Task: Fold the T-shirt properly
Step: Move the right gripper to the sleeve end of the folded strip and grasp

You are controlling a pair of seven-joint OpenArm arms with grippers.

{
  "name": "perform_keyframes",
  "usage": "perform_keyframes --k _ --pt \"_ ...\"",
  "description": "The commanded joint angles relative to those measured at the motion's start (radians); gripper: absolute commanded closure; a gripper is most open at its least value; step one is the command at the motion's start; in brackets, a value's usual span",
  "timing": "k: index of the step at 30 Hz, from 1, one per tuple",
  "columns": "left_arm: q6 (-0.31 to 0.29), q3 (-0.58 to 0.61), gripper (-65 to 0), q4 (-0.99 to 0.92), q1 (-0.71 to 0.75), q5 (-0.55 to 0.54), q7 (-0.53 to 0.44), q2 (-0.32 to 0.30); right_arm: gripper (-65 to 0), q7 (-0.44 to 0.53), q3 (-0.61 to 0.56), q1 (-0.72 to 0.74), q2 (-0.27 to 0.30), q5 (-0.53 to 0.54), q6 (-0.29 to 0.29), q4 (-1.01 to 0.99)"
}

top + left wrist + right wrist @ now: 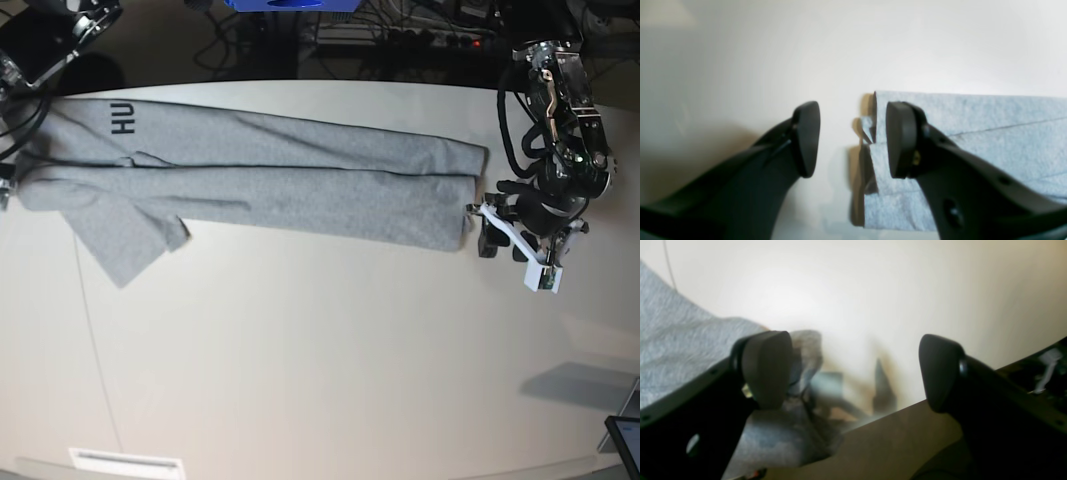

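Observation:
The grey T-shirt (280, 185) lies folded into a long band across the table, with black lettering (122, 115) at its left end and one sleeve (125, 245) sticking out toward the front. My left gripper (853, 140) hovers open over the shirt's right end (973, 116). One finger (902, 140) is above the cloth and the other finger (806, 140) above bare table. In the base view the left gripper (480, 225) sits just past that end. My right gripper (853, 373) stands wide open beside the shirt's other end (680, 340), near the table edge, holding nothing.
The white table (320, 350) curves away at the back, where cables and a blue box (290, 5) lie. A white label (125, 462) sits at the front edge and a dark screen corner (625, 440) at the lower right. The right arm (45, 40) enters at the top left.

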Motion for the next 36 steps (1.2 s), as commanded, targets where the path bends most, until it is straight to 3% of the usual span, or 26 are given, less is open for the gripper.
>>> perform_keyframes --k 1,4,7,12,21,29,36 --pt "0.005 -0.005 -32.1 0.014 -0.021 -0.007 -0.018 -0.005 -57.6 0.035 0.004 0.015 0.024 0.005 -0.008 0.016" --pt "0.005 -0.004 -31.9 0.014 -0.014 -0.009 -0.018 0.016 -57.6 0.077 -0.033 0.021 0.024 0.044 0.007 0.016" --pt "0.005 -0.002 -31.9 0.014 -0.008 -0.009 -0.018 0.055 -57.3 0.062 -0.115 0.021 0.033 0.120 0.071 0.019" --pt "0.005 0.001 -31.6 0.016 -0.001 -0.009 -0.018 0.070 -57.5 0.025 -0.227 0.078 0.027 0.170 0.071 -0.016" --pt "0.005 0.171 -31.1 0.022 0.035 -0.006 -0.022 0.087 -57.3 0.005 -0.367 0.170 0.033 0.339 0.071 -0.230" --pt "0.005 0.174 -31.1 0.022 0.033 0.000 -0.022 0.066 -57.5 0.120 -0.516 0.247 0.061 0.345 0.071 -0.394" --pt "0.005 0.111 -31.1 0.025 0.052 -0.006 -0.022 0.044 -57.6 0.190 -0.524 0.317 0.093 0.345 0.071 -0.613"
